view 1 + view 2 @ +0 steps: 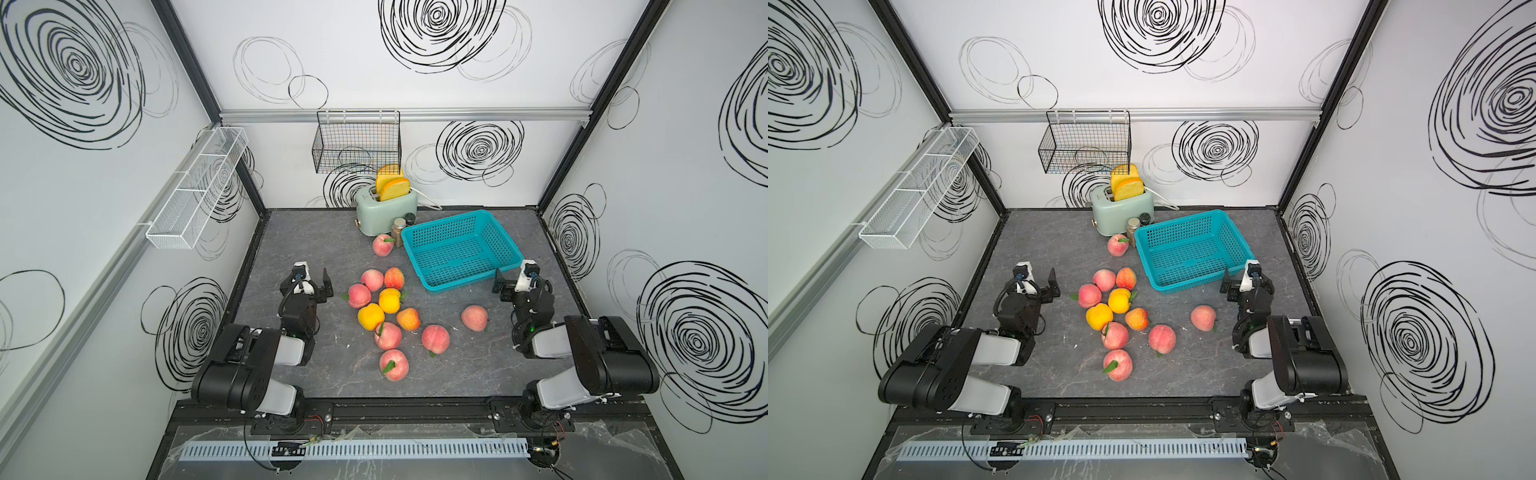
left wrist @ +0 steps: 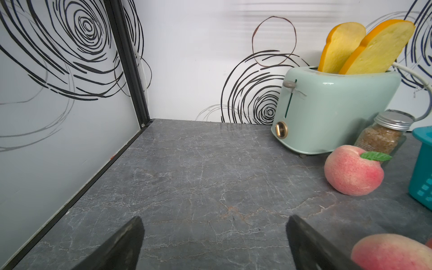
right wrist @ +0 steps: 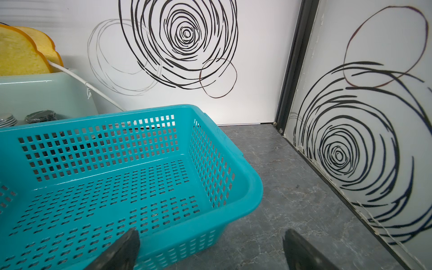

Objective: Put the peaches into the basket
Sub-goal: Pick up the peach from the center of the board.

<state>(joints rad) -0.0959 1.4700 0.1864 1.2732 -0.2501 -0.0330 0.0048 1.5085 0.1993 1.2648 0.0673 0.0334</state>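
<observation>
Peaches [image 1: 390, 300], eleven in both top views, all lie on the grey tabletop [image 1: 457, 374]. None is in the teal basket [image 1: 462, 249], which stands empty toward 1 o'clock from the tabletop's middle. Nine huddle from the middle toward 6 o'clock, several touching. One pink peach [image 1: 382, 245] sits apart at 12 o'clock, just beside a spice jar [image 1: 398, 231] and near the mint toaster [image 1: 386, 210]. A lone peach [image 1: 474, 317] rests at 4 o'clock, well apart from the cluster.

The left gripper [image 2: 214, 221] hangs low at 9 o'clock, jaws spread wide, nothing between them. The right gripper [image 3: 211, 233] sits at 3 o'clock, just beside the basket's near corner, equally wide and holding nothing.

The task appears to be at its start: no first pick is made yet. The next move likely calls for one arm to swing over a peach. The lone one at 4 o'clock suits the right arm, since it has no neighbours. The arm would then descend with jaws straddling the peach, close, and lift clear of the basket's flared rim before letting go. Round fruit may roll if nudged.
</observation>
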